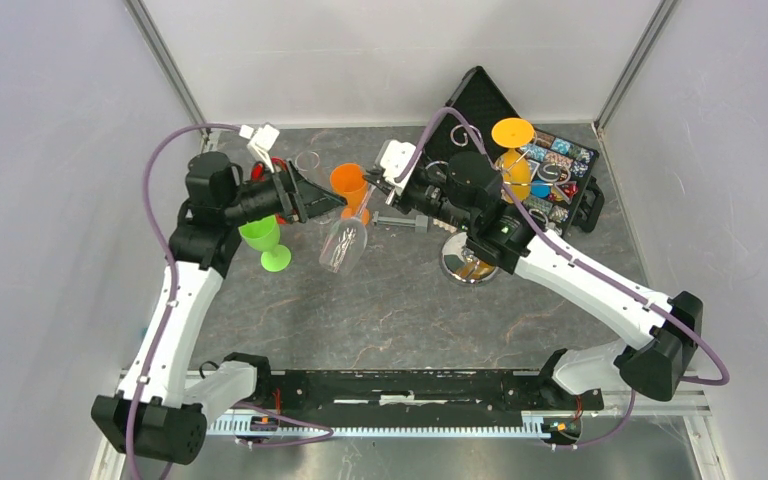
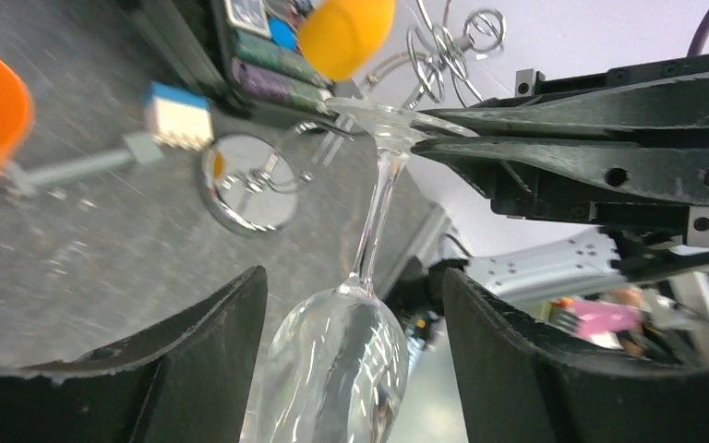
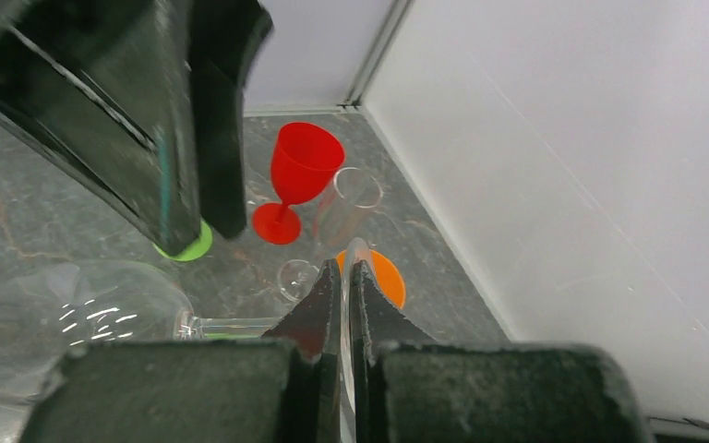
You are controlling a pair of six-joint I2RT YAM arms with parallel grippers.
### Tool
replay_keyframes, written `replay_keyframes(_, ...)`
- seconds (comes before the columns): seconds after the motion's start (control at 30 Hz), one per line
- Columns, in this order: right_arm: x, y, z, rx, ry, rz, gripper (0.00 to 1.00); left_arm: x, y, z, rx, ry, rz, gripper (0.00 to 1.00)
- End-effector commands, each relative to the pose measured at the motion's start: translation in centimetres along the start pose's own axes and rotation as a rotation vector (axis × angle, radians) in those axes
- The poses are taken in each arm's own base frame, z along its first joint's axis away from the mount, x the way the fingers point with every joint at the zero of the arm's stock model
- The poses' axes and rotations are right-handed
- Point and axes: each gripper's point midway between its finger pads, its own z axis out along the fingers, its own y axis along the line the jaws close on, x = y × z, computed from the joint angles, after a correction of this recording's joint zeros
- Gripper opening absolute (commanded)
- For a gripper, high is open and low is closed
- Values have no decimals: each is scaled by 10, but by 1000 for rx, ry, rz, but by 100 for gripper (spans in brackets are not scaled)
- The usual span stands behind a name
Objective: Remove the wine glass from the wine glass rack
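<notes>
The clear wine glass (image 1: pixel 343 245) hangs tilted in the air, away from the wine glass rack (image 1: pixel 468 262), whose mirrored base (image 2: pixel 247 180) stands on the table. My right gripper (image 3: pixel 346 268) is shut on the rim of the glass's foot (image 2: pixel 369 113). My left gripper (image 2: pixel 353 277) is open. Its fingers (image 2: pixel 212 341) stand beside the bowl (image 2: pixel 337 360), not yet around it. In the top view the left gripper (image 1: pixel 338 205) comes in from the left, just above the bowl.
An orange glass (image 1: pixel 513 150) hangs upside down on the rack's scroll arms. An orange glass (image 1: pixel 350 185), a green one (image 1: pixel 265 240), a red one (image 3: pixel 300 171) and a clear one (image 3: pixel 346 198) stand at the back left. An open black case (image 1: pixel 485 100) is at the back right.
</notes>
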Motion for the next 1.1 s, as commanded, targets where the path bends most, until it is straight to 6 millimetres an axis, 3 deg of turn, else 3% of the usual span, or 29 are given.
replay_keyframes(0.0, -49, 3, -10, -33, -176, 25, 0, 16, -21, 12, 172, 78, -122, 72)
replay_keyframes(0.17, -49, 9, -7, -59, -192, 45, 0, 32, -27, 24, 203, 134, -156, 60)
replay_keyframes(0.53, -47, 20, -5, -110, -202, 54, 0, 43, -26, 33, 233, 178, -211, 18)
replay_keyframes(0.6, -46, 22, -4, -121, -199, 55, 0, 44, -26, 34, 242, 187, -211, 4)
replay_keyframes(0.9, -39, 19, 0, -97, -164, 77, 0, 37, -30, 34, 251, 149, -205, 2)
replay_keyframes(0.97, -38, 14, 1, -73, -150, 86, 9, 33, -30, 36, 248, 129, -215, 2)
replay_keyframes(1.07, -34, 4, 3, -19, -117, 105, 36, 26, -30, 38, 242, 95, -240, 2)
